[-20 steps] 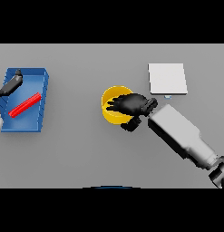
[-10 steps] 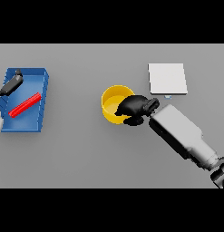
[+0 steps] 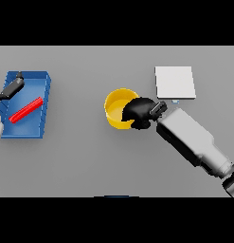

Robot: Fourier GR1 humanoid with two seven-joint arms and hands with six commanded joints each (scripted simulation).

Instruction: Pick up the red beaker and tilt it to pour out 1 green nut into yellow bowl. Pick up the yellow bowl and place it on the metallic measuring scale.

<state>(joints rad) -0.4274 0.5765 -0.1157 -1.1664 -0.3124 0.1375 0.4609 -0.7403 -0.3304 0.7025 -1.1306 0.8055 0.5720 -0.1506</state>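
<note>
The yellow bowl (image 3: 117,107) stands at the middle of the table. My right hand (image 3: 139,111) is at its right rim, with fingers curled over the edge and gripping it. The metallic measuring scale (image 3: 174,82), a flat pale square, lies up and to the right of the bowl, just beyond my right wrist. The red beaker (image 3: 26,109) lies on its side in a blue tray (image 3: 44,98) at the far left. My left hand (image 3: 12,88) hovers over the tray's upper left corner, fingers straight and holding nothing. I see no green nut.
My right forearm (image 3: 192,140) runs from the lower right corner up to the bowl. Grey tabletop stretches between the blue tray and the bowl.
My right hand slid from over the bowl's top to its right rim and closed on the edge, uncovering most of the bowl. The bowl has barely shifted. The left hand is unchanged.
</note>
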